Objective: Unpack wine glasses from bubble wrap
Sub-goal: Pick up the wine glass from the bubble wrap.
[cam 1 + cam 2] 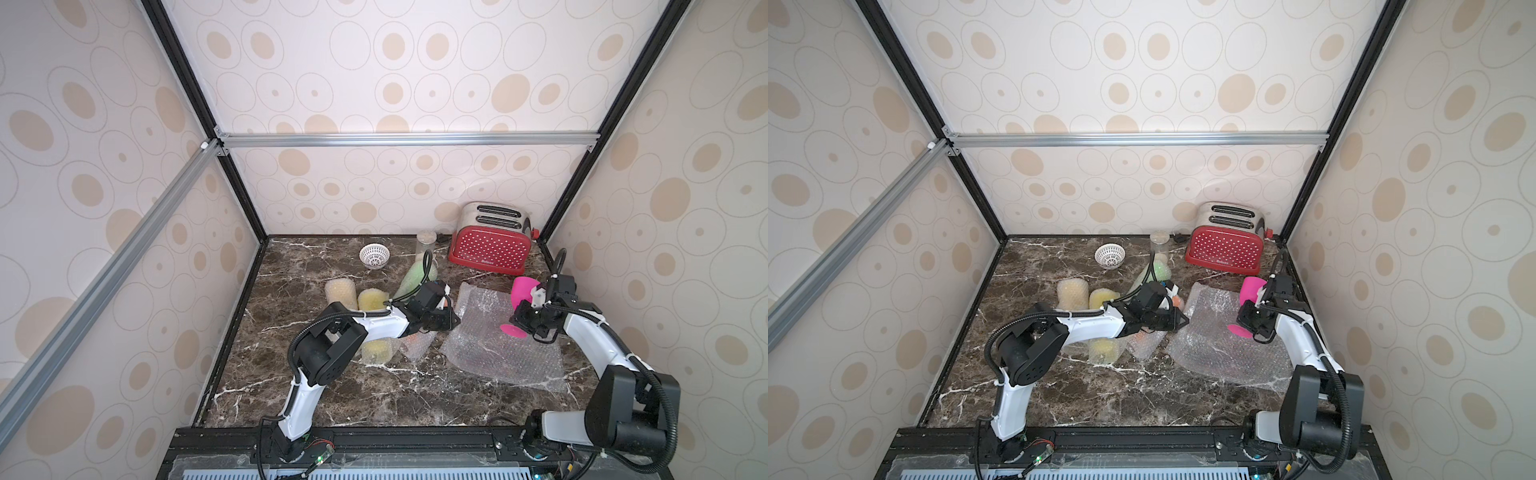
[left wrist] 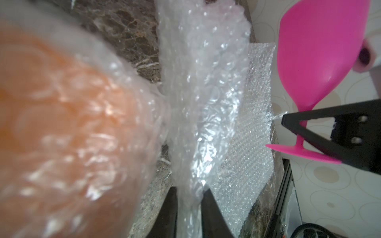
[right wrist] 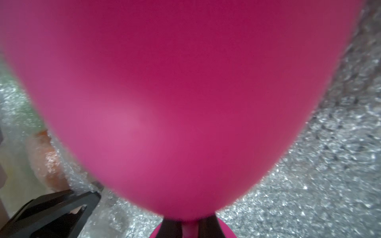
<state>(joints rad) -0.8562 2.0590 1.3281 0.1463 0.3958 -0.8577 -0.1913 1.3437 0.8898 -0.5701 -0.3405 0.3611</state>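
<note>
1 of 5 done: pink goblet (image 1: 524, 291) is bare, with the right pincer (image 3: 190, 227) clamped on its stem. It's roughly upright and looks lifted over the edge of the flat bubble wrap sheet (image 1: 498, 353) on the tabletop (image 1: 374, 395), not set down yet. Orange goblet (image 2: 61, 134) is wrapped, right at the left pincer (image 2: 189, 208); its jaws straddle a loose flap of that wrap, and I can't tell if they're pinching it or slack. Left after that: green roll (image 1: 415, 279), yellow roll (image 1: 372, 300), pale amber roll (image 1: 340, 292), all wrapped, lying just beyond the left arm.
</note>
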